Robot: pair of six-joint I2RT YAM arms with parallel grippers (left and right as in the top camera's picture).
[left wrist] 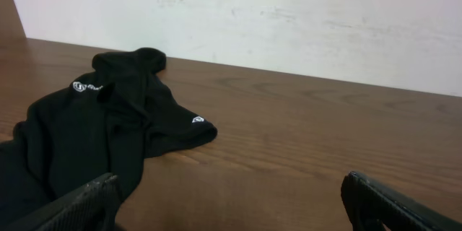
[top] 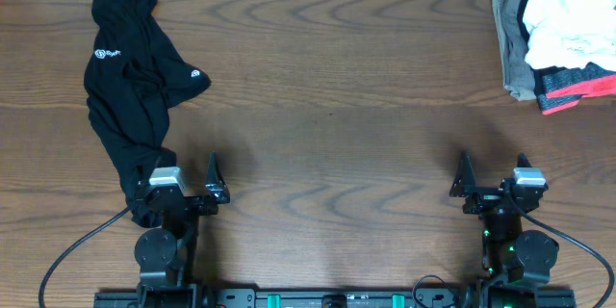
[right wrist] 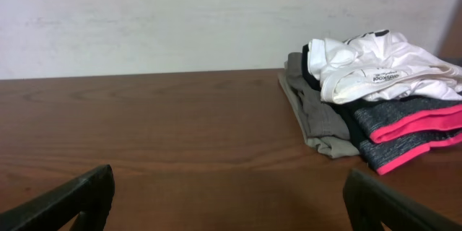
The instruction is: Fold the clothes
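One shirt (top: 135, 87) is yours to fold: black, soft and crumpled into a long heap on the left part of the tabletop (top: 337, 77). Its upper end lies near the far edge, and its narrow lower end trails toward you. You can see two small white logo marks (top: 108, 54) on it, one near the top and one on a flap that sticks out to the right. From the left wrist camera the same shirt (left wrist: 94, 137) fills the left side of the view, rumpled, with one sleeve tip pointing right.

Your left end effector (top: 181, 175) sits at the near edge, right at the shirt's lower end. Its jaws are spread wide apart and hold nothing. The outer finger (left wrist: 79, 206) sits against the dark fabric, but you cannot tell whether it touches. The inner finger (left wrist: 390, 202) is over bare wood.

Your right end effector (top: 496, 175) is at the near edge too, well apart from the shirt. Its jaws also stand wide apart and grip nothing, with bare wood between them in the right wrist view.

At the far right corner you have a pile (top: 558, 43) of other garments. A white one (right wrist: 382, 68) lies on top, over a dark grey one with red bands (right wrist: 411, 126). A khaki-grey one (right wrist: 314, 115) is at the pile's left side. A pale wall (left wrist: 289, 14) stands behind the tabletop.
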